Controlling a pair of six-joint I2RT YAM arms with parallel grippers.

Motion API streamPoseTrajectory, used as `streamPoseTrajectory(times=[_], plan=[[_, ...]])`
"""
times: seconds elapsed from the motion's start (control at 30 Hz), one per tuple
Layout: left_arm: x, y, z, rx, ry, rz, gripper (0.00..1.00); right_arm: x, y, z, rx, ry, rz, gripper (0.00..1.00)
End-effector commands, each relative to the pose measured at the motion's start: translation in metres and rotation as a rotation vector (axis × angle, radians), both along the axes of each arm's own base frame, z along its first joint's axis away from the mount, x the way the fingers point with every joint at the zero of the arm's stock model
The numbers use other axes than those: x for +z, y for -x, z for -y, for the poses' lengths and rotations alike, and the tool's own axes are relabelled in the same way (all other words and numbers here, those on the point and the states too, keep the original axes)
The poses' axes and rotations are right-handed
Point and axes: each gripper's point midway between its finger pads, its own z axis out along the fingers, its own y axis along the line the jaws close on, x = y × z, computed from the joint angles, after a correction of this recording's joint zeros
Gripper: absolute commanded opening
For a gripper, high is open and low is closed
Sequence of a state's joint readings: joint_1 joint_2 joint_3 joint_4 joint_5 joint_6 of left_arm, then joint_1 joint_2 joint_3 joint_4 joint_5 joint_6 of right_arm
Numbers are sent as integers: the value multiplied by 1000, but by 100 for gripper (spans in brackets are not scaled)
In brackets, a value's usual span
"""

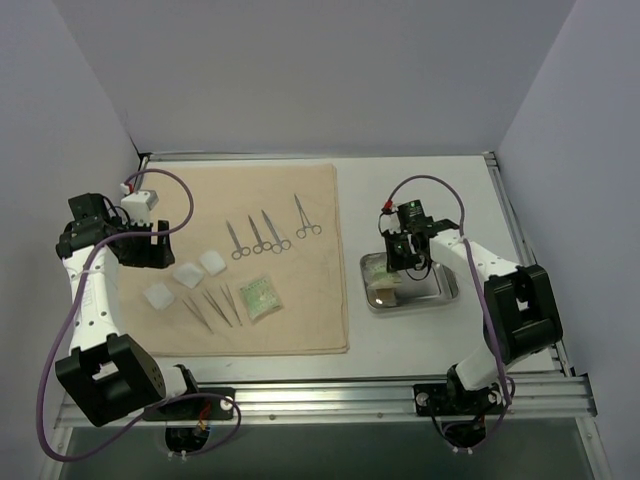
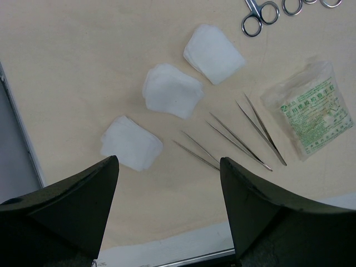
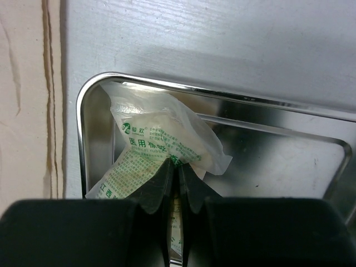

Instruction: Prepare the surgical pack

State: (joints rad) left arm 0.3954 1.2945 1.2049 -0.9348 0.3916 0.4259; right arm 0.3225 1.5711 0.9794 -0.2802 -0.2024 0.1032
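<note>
Right end effector (image 3: 178, 167): its fingers are pressing fully together, with the tips resting against the film of a pale green packet (image 3: 161, 139). Whether a fold is being pinched between them cannot be told.
Packet in the tray: it is lying crumpled in the tray corner nearest the cloth, with one end rising against the rim.
Steel tray (image 3: 278, 161): it is sitting on the white table (image 3: 222, 44), to the right of the cloth, with a strip of bare table showing between the two.
Left end effector (image 2: 168, 167): it is standing wide open and gripping nothing, hovering above the left side of the cloth.
Beige cloth (image 1: 200, 200): it is lying spread flat over the left half of the table.
Gauze squares (image 2: 171, 90): three white squares are lying in a slanted row on the cloth, under the left wrist camera.
Tweezers (image 2: 239, 139): three pairs are lying side by side, between the gauze squares and the second packet.
Second packet (image 2: 314, 114): it is lying flat on the cloth just right of the tweezers, printed side up.
Forceps (image 1: 262, 235): four scissor-handled pairs are lying in a row farther back on the cloth, with their ring handles pointing toward the arms.
</note>
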Motion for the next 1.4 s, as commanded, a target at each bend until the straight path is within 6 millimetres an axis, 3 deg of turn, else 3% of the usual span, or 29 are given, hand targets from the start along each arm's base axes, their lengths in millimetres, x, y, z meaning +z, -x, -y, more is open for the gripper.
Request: streamPoseTrajectory(times=[0.0,0.1,0.13,0.17,0.3,0.43,0.53,0.57,0.63,0.7,0.77,0.8,0.9,1.1,1.37], plan=[[19,-8,-2,-8,-19,59,83,-8,3,-5,13,5,-42,0],[20,-7,-3,-13,-25,56,83,-7,4,1,5,37,-50,8],[19,-6,-2,-16,-26,53,83,-3,3,2,2,38,-37,15],[19,-6,-2,-19,-26,52,83,1,2,2,0,39,-27,30],[18,-5,-1,-23,-25,48,83,24,-5,7,-22,47,42,48],[15,5,17,-112,11,8,80,44,-11,10,-71,53,86,52],[7,11,58,-259,-21,-56,74,58,-13,11,-135,31,127,52],[5,11,85,-353,-33,-66,73,63,-14,11,-150,20,147,52],[-4,9,104,-408,-59,-80,69,82,-16,3,-180,-32,216,52],[-24,9,140,-522,-103,-107,65,95,-15,-3,-195,-62,264,52],[-45,10,151,-572,-184,-166,65,100,-13,-14,-192,-85,286,51],[-52,14,169,-630,-202,-178,65,102,-11,-17,-191,-84,292,51],[-69,3,183,-663,-243,-168,72,97,-4,-26,-178,-52,292,51],[-102,-23,186,-678,-283,-135,73,88,5,-40,-155,-79,278,51],[-145,-26,197,-692,-227,-216,69,96,5,-55,-142,-151,305,50]])
